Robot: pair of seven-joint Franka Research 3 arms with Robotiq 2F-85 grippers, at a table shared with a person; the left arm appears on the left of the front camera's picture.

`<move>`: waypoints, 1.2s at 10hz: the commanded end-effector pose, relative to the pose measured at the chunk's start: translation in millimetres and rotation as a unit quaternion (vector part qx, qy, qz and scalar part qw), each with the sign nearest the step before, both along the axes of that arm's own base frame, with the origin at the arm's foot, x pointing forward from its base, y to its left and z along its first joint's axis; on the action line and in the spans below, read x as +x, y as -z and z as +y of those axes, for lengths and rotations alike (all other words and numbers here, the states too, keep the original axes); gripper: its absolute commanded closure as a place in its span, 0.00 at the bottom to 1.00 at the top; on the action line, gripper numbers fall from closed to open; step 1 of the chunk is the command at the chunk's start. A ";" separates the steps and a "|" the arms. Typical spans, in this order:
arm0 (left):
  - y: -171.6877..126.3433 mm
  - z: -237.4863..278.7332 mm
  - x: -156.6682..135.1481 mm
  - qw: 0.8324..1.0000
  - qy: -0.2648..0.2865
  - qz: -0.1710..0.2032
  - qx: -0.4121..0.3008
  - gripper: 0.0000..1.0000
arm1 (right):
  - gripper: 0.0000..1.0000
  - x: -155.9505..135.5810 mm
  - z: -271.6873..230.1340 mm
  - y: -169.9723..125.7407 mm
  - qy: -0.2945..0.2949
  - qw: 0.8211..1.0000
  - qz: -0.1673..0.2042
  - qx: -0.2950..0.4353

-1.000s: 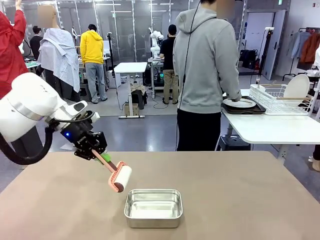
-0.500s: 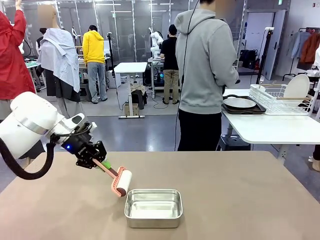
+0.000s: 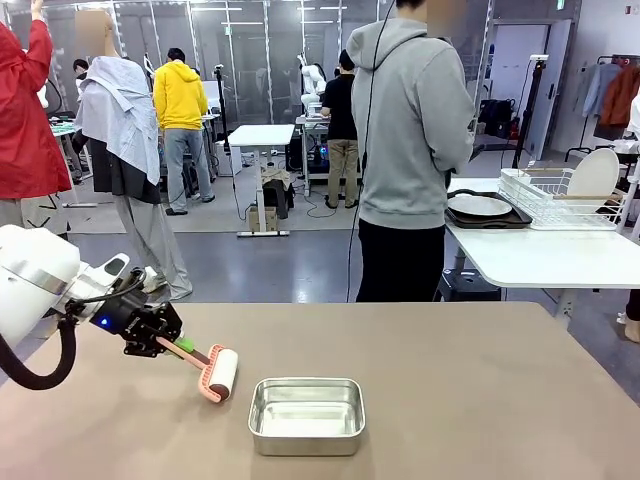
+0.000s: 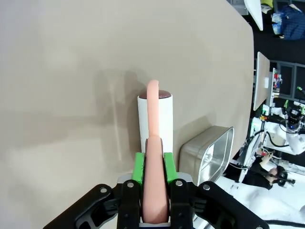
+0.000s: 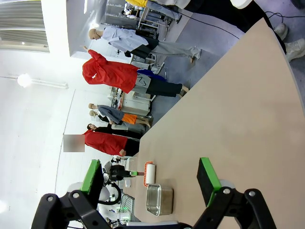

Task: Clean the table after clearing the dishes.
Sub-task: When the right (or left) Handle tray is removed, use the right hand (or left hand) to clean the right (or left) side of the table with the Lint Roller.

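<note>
Left gripper has its green pads clamped on the pink handle of a lint roller, whose white roll sits low at the table, just left of a steel pan; contact with the top cannot be told. Past the far edge a person in a grey hoodie faces a white side table, where a white plate lies on a dark tray beside a wire rack. Right gripper: fingers spread wide, holding nothing.
</note>
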State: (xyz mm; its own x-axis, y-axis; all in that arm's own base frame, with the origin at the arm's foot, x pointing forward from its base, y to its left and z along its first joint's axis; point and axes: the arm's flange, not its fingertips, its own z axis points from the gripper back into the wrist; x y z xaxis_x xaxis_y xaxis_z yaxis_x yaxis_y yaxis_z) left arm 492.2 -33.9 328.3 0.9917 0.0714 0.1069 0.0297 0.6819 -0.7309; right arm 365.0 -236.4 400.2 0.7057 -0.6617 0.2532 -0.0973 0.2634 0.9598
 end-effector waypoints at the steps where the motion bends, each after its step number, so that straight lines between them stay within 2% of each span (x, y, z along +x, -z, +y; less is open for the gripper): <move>1: 8.6 29.3 12.5 1.000 -0.016 -0.018 0.015 0.80 | 0.00 -2.7 0.0 -2.7 -0.006 1.000 0.003 -0.003; 3: 0.0 74.5 5.0 1.000 0.002 -0.004 -0.001 0.80 | 0.00 -2.7 0.0 -2.7 -0.006 1.000 0.003 -0.003; 6: -16.7 143.3 -4.9 0.999 -0.027 0.013 0.022 0.80 | 0.00 -2.7 0.0 -2.7 -0.006 1.000 0.003 -0.003; 8: -28.7 162.6 -14.6 0.997 -0.019 0.003 0.078 0.80 | 0.00 -2.7 0.0 -2.7 -0.006 1.000 0.003 -0.003; 12: -79.6 203.9 -20.1 0.987 -0.050 -0.010 0.156 0.80 | 0.00 -2.7 0.0 -2.7 -0.006 1.000 0.003 -0.003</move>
State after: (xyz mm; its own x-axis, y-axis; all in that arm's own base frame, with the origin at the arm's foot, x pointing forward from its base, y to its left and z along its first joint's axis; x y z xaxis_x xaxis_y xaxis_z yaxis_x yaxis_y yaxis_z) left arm 476.8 168.2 395.6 0.9819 0.1121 0.1527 -0.0134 0.8453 -0.5341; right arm 365.0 -236.4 400.2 0.7057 -0.6617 0.2532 -0.0973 0.2634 0.9598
